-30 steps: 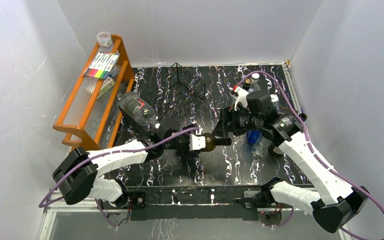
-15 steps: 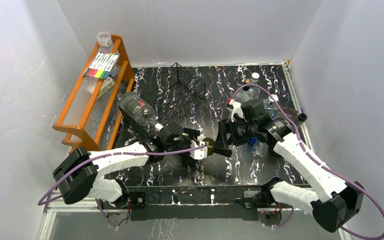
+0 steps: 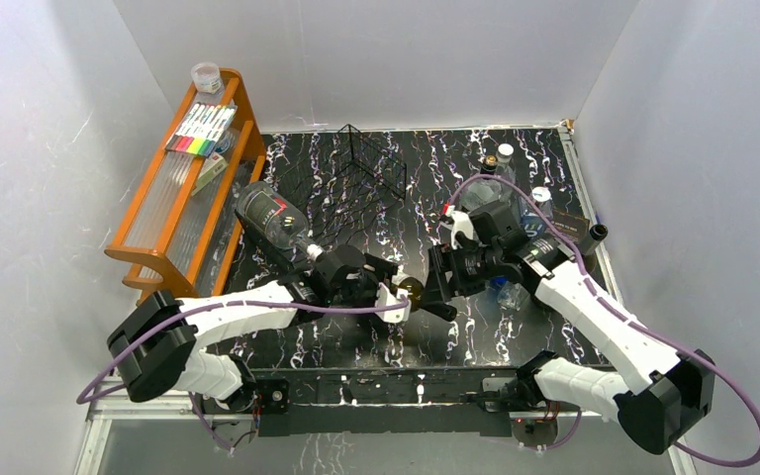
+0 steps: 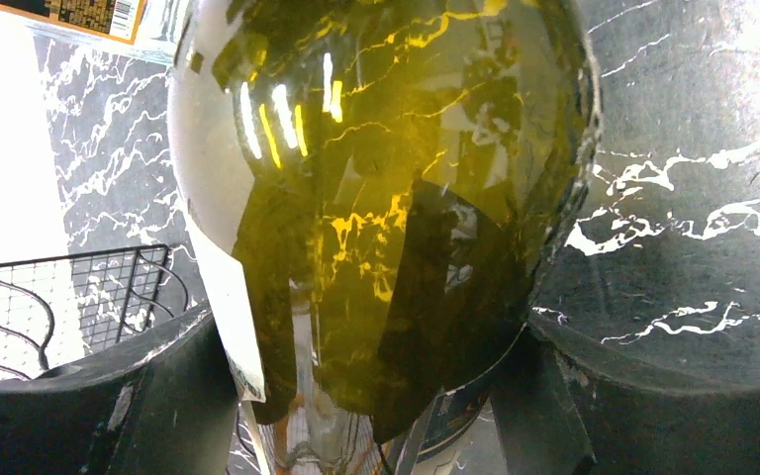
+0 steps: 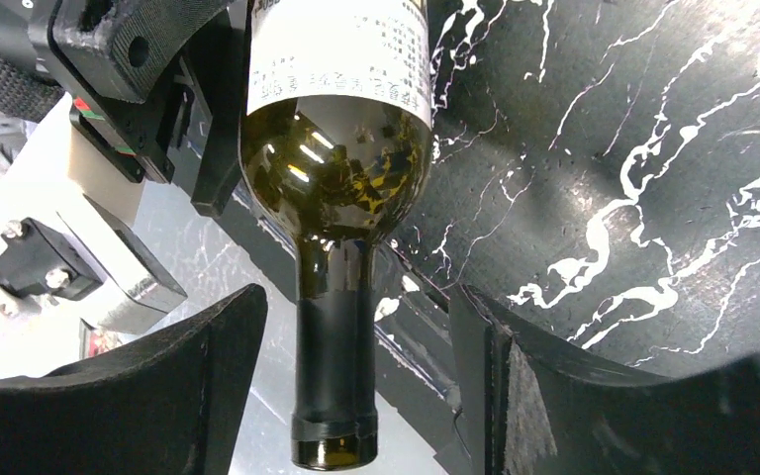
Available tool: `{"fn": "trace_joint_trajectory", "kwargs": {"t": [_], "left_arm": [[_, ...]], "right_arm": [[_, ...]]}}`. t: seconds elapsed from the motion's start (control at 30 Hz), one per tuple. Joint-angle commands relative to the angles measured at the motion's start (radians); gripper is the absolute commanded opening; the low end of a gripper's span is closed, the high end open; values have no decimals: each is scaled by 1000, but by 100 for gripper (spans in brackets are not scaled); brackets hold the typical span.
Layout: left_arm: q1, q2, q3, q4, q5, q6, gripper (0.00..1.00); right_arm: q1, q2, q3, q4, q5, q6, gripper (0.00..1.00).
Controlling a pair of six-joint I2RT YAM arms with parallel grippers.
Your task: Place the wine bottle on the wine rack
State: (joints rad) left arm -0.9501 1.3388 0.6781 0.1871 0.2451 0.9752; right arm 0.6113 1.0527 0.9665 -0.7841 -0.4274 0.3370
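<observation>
A dark green wine bottle (image 3: 414,288) with a white label hangs above the table's middle, neck toward the right. My left gripper (image 3: 393,295) is shut on its body; in the left wrist view the green glass (image 4: 386,198) fills the space between both fingers (image 4: 99,406). My right gripper (image 3: 442,287) is open around the neck (image 5: 334,376), with a gap on each side of it. The black wire wine rack (image 3: 361,178) stands at the back centre, apart from both grippers, and a corner of the rack (image 4: 59,297) shows in the left wrist view.
An orange wooden shelf (image 3: 183,188) at the left carries markers (image 3: 201,129) and a jar (image 3: 206,76). A clear bottle with a red label (image 3: 272,223) lies beside it. Several small bottles (image 3: 500,168) stand behind the right arm.
The right gripper has moved down and toward the front of the table and its jaws have narrowed. The left arm has kept the bottle in nearly the same place.
</observation>
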Motion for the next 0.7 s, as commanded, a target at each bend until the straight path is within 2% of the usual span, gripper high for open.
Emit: {"fn": "trace_joint_trajectory", "kwargs": {"t": [0.0,0.2,0.67], "left_arm": [[-11,-10,76,52,-11,97,22],[-13,-3,89,63,6,88,22],[-15,-12,90,57,-2,105,24]], "right_arm": [[36,26,6,17,-21,-18,76],[84,53,-21,44,2,-12,71],[139,190,-8,87,71,-22,70]]}}
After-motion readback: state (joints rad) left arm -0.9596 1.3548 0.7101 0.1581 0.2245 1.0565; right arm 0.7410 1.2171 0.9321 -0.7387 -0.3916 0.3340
